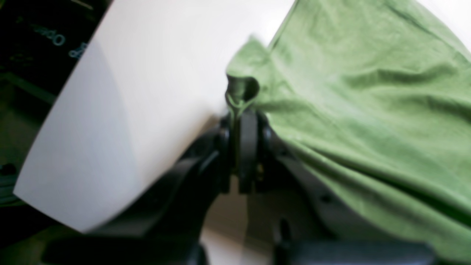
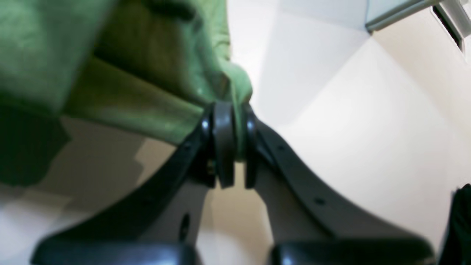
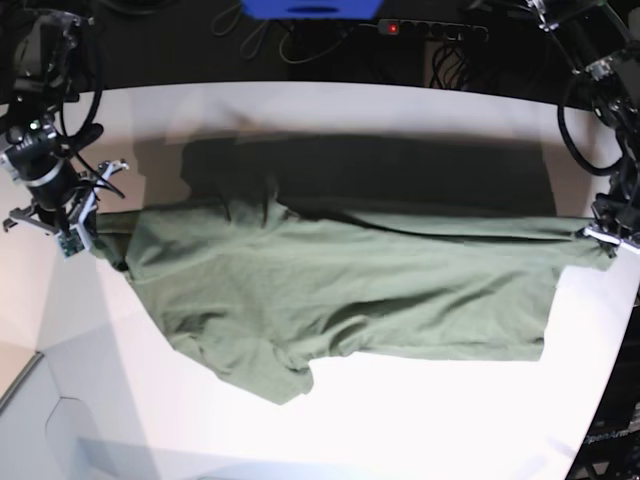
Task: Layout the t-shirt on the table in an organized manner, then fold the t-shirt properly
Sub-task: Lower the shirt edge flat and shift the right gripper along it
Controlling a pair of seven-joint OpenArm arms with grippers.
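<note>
T-shirt [image 1: 368, 110]: olive, soft, creased; bunched edge clenched in left gripper [image 1: 244, 110] above table [image 1: 121, 129], white, matte. Right wrist: cloth fold nipped in right gripper [image 2: 230, 110]. Base: stretched wide between both, hanging over table.

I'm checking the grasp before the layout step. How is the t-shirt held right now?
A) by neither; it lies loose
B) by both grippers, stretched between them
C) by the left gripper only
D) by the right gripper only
B: the left gripper and the right gripper each pinch an edge of the t-shirt, stretched between them over the table.
</note>
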